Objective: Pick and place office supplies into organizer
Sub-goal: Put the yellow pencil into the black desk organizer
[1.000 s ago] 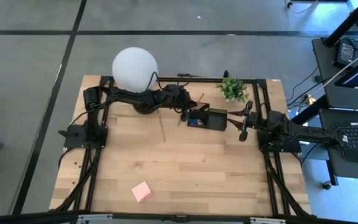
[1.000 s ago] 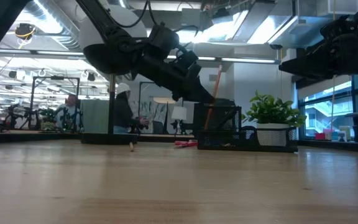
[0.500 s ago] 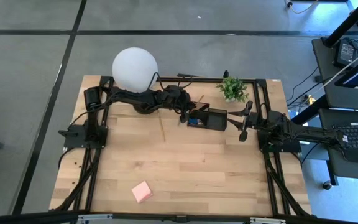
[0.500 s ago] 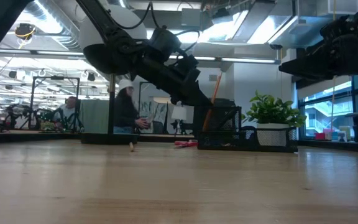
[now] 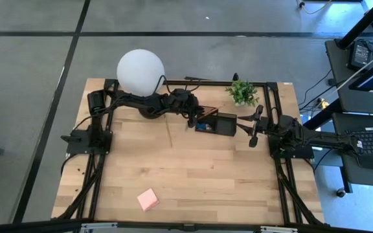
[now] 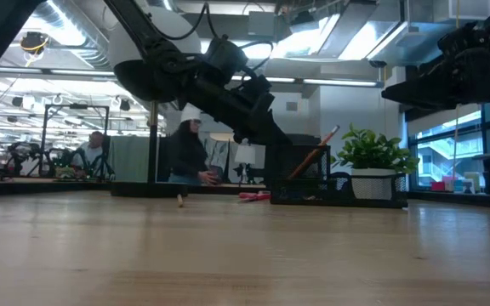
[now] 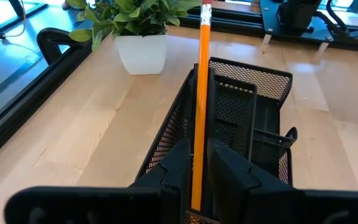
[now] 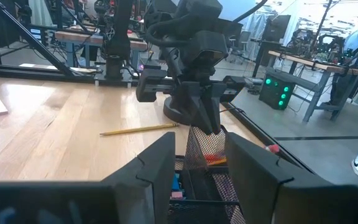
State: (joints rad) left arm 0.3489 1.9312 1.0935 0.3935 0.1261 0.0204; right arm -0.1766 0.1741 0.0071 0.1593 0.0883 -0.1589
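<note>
a wooden pencil [image 7: 199,93] stood tilted in the organizer [image 5: 216,123], its lower end down inside the mesh wall and its eraser end leaning toward the potted plant [image 5: 242,92]. the left gripper [image 7: 196,169] hung at the organizer's lamp-side end with a finger on either side of the pencil; whether they still pinched it could not be told. a second pencil [image 5: 169,133] lay flat on the table [image 5: 225,181] just beside the organizer, and the pink sticky-note pad [image 5: 147,199] sat well apart near the front edge, with bare wood all around it. the right gripper [image 8: 199,163] waited above the organizer's other end, fingers apart and empty. a white globe lamp [image 5: 140,72] stood at the back edge; beyond the table a person [image 6: 190,149] walked through the room.
</note>
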